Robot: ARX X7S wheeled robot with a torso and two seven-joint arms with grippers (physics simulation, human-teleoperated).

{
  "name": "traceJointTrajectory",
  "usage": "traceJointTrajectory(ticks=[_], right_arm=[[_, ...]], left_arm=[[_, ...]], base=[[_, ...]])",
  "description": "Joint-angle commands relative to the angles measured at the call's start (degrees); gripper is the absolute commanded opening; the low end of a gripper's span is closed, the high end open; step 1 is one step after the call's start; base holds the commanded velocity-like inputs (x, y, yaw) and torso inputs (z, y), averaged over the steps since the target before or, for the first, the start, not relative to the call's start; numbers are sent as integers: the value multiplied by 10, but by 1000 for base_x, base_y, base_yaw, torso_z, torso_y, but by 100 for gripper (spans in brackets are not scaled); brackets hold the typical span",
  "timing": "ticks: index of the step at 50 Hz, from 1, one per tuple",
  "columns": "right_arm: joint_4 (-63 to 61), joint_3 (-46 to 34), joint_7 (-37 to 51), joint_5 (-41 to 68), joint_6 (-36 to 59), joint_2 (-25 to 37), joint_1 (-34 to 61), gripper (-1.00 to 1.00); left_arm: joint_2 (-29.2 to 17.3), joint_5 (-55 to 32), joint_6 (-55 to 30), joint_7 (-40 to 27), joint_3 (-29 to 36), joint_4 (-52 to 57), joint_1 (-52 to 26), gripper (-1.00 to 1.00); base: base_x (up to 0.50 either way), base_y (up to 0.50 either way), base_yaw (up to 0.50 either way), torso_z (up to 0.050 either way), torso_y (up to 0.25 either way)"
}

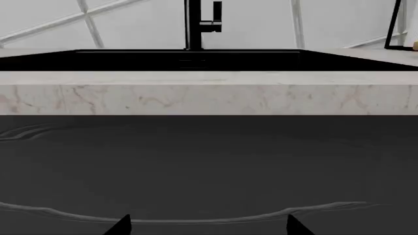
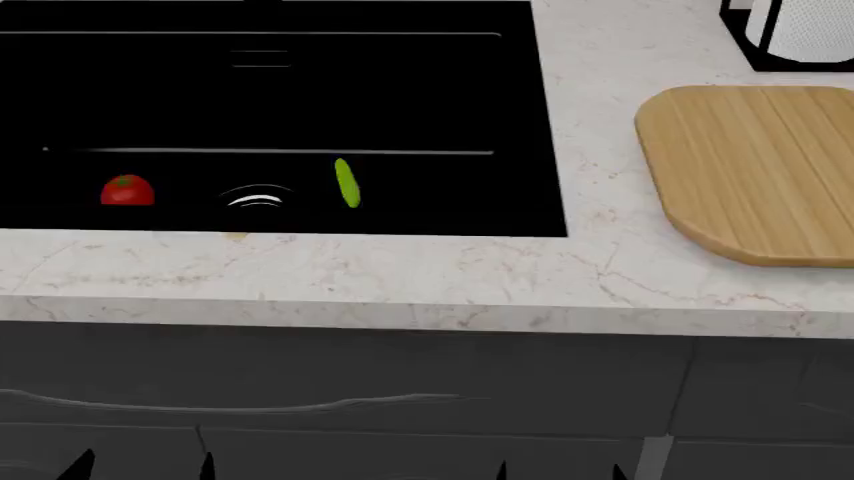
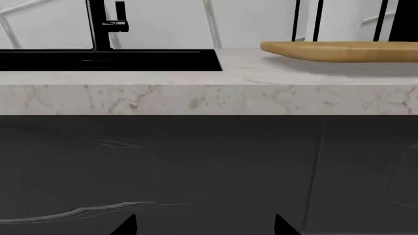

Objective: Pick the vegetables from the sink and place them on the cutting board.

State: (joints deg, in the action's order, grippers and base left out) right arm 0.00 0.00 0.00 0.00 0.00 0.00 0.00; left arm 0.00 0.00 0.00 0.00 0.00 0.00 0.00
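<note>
Head view: the small round red tomato (image 2: 127,190) lies near the front wall of the large rectangular black sink (image 2: 400,90), toward its left end; the slender bumpy light-green cucumber (image 2: 347,184) lies right of the ringed metallic drain (image 2: 256,199), its long axis running front to back. The light wooden cutting board (image 2: 754,165) rests on the marble counter (image 2: 400,275) by its right edge. Your left gripper (image 2: 140,465) and right gripper (image 2: 558,470) hang low before the dark cabinet front (image 2: 334,380), fingertips spread wide, holding nothing. The left arm appears nearer both vegetables. The wrist views show the black faucet (image 1: 195,24), never the vegetables.
</note>
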Motion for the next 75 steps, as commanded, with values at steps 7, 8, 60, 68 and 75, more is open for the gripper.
traceJointTrajectory(ticks=[7,8,60,68,75], right_arm=[[12,-11,15,43,-23,18,-1,100],[15,-12,18,44,-25,20,0,100],[-135,-89,63,88,207,95,21,100],[-311,-46,82,108,370,143,110,100],[-370,-44,92,114,488,165,204,100]], left_arm=[[-20,-15,-19,-25,26,14,1,100],[-22,-17,-8,-26,27,-3,-5,100],[-78,25,133,-82,103,51,37,100],[-97,-20,6,-81,62,140,-53,100],[-106,-23,-72,-85,50,164,-138,100]], base=[[0,0,0,0,0],[0,0,0,0,0],[-29,346,0,3,-4],[0,0,0,50,-29],[0,0,0,50,-1]])
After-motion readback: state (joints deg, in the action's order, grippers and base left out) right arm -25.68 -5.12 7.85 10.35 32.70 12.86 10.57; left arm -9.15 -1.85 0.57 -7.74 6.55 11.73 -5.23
